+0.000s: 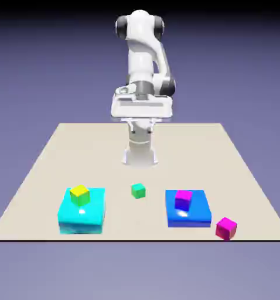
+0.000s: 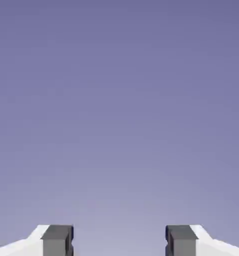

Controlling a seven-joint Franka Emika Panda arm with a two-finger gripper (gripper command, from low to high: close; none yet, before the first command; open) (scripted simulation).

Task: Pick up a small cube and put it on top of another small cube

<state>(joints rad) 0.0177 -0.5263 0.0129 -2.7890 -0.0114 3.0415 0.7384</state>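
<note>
Four cubes (image 1: 138,191) (two blocks (image 1: 82,218)).

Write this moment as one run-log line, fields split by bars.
fingers: open, empty | hot-pink cube: on table | magenta cube: on blue block

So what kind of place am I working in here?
Looks like a simulated robot test bench: a plain tabletop before a blank blue-violet backdrop, flat glossy blocks in cyan and blue, and tiny bright cubes, the green one among them.

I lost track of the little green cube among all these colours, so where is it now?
In the exterior view, the green cube sits on the table, between the cyan block and the blue block.
</note>
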